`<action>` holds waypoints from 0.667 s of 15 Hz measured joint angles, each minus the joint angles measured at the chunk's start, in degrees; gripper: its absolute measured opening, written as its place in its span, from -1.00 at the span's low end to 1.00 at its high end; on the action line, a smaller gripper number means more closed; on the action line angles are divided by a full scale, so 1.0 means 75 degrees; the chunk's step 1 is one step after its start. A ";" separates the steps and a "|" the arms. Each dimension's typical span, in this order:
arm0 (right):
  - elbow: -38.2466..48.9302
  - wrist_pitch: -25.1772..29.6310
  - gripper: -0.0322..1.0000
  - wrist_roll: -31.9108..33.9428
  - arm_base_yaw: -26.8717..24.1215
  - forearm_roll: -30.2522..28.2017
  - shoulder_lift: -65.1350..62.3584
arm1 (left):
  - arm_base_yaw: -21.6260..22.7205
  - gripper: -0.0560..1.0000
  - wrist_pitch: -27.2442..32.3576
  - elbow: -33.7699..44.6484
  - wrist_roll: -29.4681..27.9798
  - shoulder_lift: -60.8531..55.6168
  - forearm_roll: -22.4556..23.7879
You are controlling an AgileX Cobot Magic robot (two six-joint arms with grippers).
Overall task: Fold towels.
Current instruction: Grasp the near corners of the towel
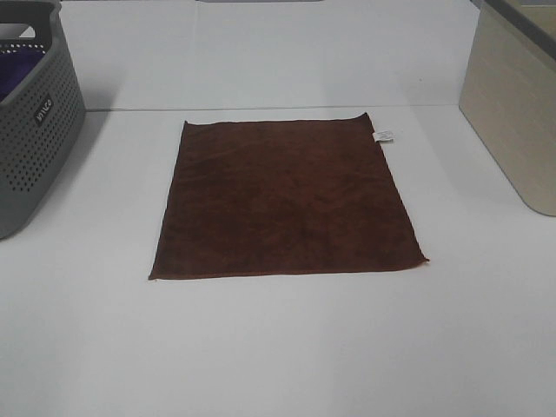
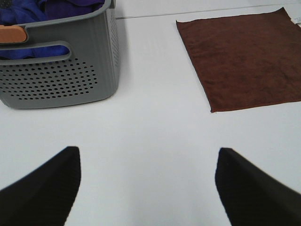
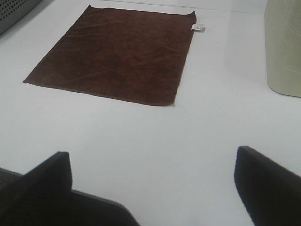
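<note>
While the dark reddish-brown towel (image 1: 287, 201) is lying flat and unfolded in the middle of the white counter (image 1: 278, 356), we are holding both tools back from it, touching nothing. All four of its edges are showing, and the plush face is lying open in a single layer. Its small white tag (image 1: 383, 135) is sticking out from the right edge, close to the far right corner. A thin seam in the counter is running just beyond the towel's far edge.

We are keeping our left tool (image 2: 147, 157) spread wide above bare counter, its two dark fingers (image 2: 44, 188) standing well apart with nothing between them. Ahead of it, the grey perforated basket (image 2: 61, 77) is standing on the left side of the counter, well apart from the towel. Blue and purple cloth (image 2: 28, 12) is filling the basket, and an orange-brown piece (image 2: 11, 34) is showing at its rim.

We are holding our right tool (image 3: 151, 157) spread wide as well, empty, over bare counter short of the towel's near edge. A beige bin (image 1: 512, 113) is standing at the right side, well clear of the towel, so the towel is lying between basket and bin.
</note>
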 joint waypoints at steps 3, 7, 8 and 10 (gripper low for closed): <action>0.0000 0.0000 0.76 0.0000 0.0000 0.0000 0.0000 | 0.0000 0.53 0.0000 0.0000 0.0000 0.0000 -0.0023; 0.0000 -0.0008 0.76 0.0069 0.0000 -0.0023 0.0000 | 0.0000 0.53 0.0000 0.0000 0.0000 0.0000 -0.0031; 0.0000 -0.0061 0.76 0.0252 0.0000 -0.0053 0.0015 | 0.0000 0.53 -0.0015 0.0000 0.0000 0.0000 -0.0046; -0.0069 -0.0672 0.74 0.0481 0.0000 -0.0076 0.0550 | 0.0000 0.53 -0.0787 -0.0046 0.0000 0.0000 -0.0275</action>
